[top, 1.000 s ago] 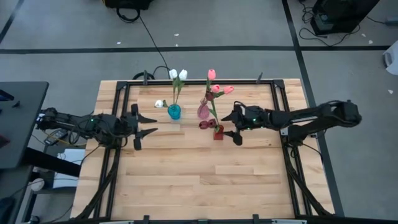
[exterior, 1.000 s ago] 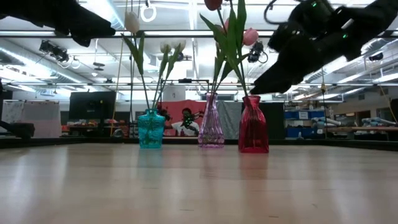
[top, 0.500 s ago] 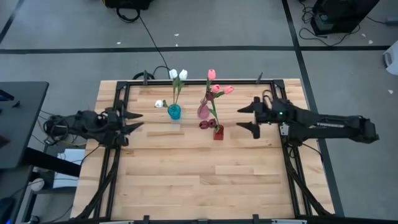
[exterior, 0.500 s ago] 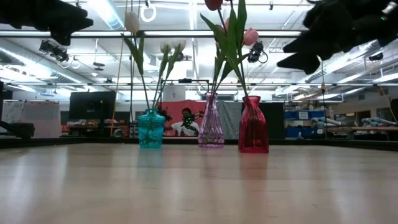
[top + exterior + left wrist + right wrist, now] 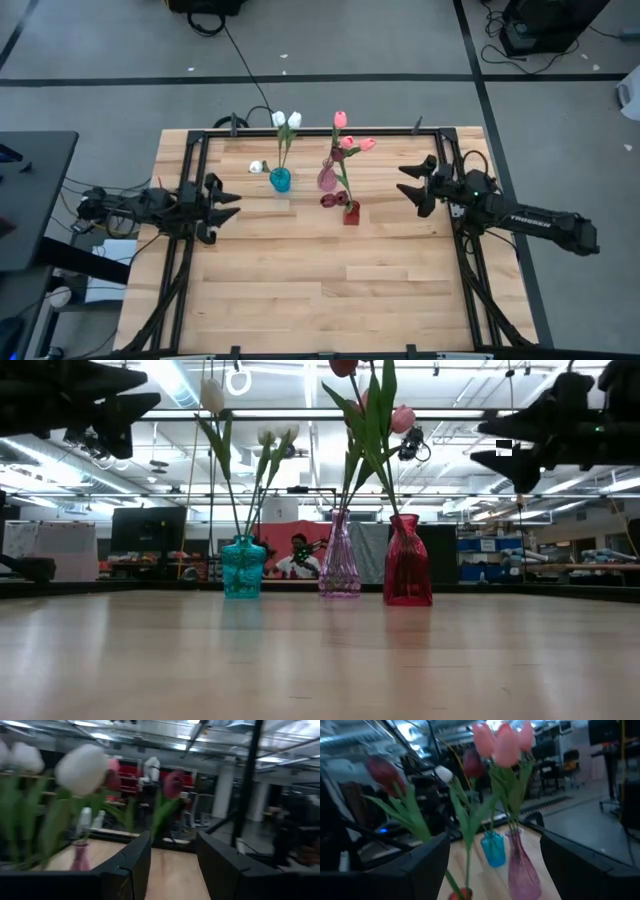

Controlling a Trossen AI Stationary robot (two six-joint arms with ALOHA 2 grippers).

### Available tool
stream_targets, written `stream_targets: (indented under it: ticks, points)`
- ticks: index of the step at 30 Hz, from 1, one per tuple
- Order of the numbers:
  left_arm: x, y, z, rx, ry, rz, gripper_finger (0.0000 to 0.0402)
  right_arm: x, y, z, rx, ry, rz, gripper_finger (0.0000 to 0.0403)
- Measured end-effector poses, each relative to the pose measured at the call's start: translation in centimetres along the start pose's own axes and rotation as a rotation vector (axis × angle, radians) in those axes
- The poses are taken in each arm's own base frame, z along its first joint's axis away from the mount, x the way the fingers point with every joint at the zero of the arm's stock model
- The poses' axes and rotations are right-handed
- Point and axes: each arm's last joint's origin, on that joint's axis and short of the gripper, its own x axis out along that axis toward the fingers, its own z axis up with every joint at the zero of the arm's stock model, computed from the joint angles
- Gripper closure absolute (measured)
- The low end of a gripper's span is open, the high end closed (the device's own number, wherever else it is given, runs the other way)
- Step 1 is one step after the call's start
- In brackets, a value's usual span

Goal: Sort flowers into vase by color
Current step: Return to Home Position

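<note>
Three small vases stand in a row near the table's far side: teal (image 5: 280, 180), clear pink (image 5: 327, 180) and red (image 5: 351, 212). White tulips (image 5: 286, 120) have their stems in the teal vase (image 5: 243, 567). Pink tulips (image 5: 353, 144) stand in the pink vase (image 5: 339, 555), and dark red tulips (image 5: 330, 200) in the red vase (image 5: 407, 560). My left gripper (image 5: 225, 198) hovers open, left of the teal vase. My right gripper (image 5: 410, 183) hovers open, right of the red vase. Both point at the vases, above the table and holding nothing.
A black metal frame (image 5: 190, 150) runs along the table's left, far and right edges. Bare wooden table (image 5: 320, 290) lies on the near side of the vases. In the low view a person (image 5: 298, 560) shows far behind the vases, beyond the table.
My right gripper has drawn back from the red vase toward the table's right edge and tipped from slanting downward to level, staying open. My left gripper pulled back toward the left edge, then came slightly forward again. The flowers and vases have kept still.
</note>
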Motion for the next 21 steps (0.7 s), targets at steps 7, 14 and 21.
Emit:
stream_targets:
  ticks: [7,14,21]
  points:
    - [-0.1,-0.4,-1.0,-0.017,0.064,-0.175,0.0241,-0.6,0.4,0.6,0.016,-0.050,0.073,0.0085]
    - [-0.3,-0.3,-2.9,-0.007,0.244,-0.175,0.0241,-0.6,0.2,0.3,0.096,-0.023,0.035,0.0085]
    - [-0.4,-0.1,-3.7,0.006,0.325,-0.151,0.0241,-0.6,0.2,0.3,0.098,-0.026,0.036,0.0085]
